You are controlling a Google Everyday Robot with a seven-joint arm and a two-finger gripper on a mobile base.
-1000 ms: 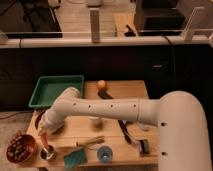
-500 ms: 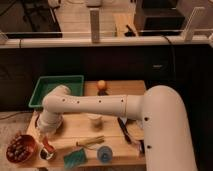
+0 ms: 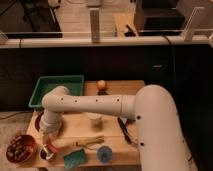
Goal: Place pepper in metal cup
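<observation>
Gripper (image 3: pixel 47 141) low over metal cup (image 3: pixel 48 152) at table's front-left corner, jaws' state unclear.

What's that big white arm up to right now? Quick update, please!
Gripper low at table's front-left corner, right over metal cup. Pepper at its tip, jaws' state unclear. White cup mid-table, clear of it.

This looks like an office-style lab set up for robot trials. A small pale wooden desk (image 3: pixel 131 90) stands alone on a light floor. The gripper fingers (image 3: pixel 47 143) hang low over its front left corner. Test props lie around them: a green plastic tray (image 3: pixel 57 79) behind, a round orange fruit (image 3: pixel 101 85) far behind to the right, and a blue cup (image 3: pixel 104 153) to the right. Beyond the fingers runs a white rail (image 3: pixel 125 41) with upright white posts (image 3: pixel 94 26), fencing off further work areas.
</observation>
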